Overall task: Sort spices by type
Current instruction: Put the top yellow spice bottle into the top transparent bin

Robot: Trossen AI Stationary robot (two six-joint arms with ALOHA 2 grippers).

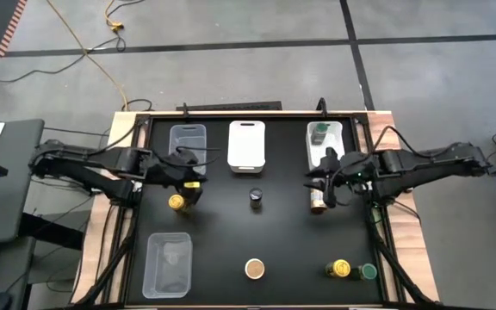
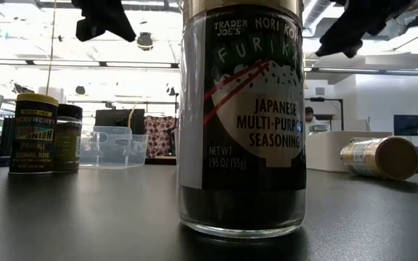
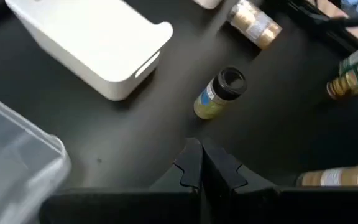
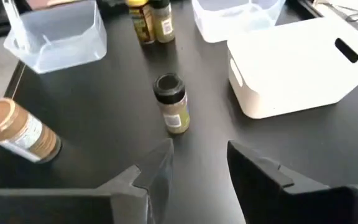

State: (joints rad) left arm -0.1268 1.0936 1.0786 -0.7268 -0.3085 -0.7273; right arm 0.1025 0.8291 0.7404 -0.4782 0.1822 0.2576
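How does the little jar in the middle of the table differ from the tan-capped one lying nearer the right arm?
The middle jar stands upright; the tan-capped jar lies on its side. The middle jar's cap is dark grey, the lying jar's is tan. Both are small round spice jars resting on the black table, outside any bin.

Grey concrete floor [image 1: 231,69] crossed by dark lines, a yellow cable [image 1: 93,47] trailing; bright ceiling strip lights [image 2: 96,64] overhead.
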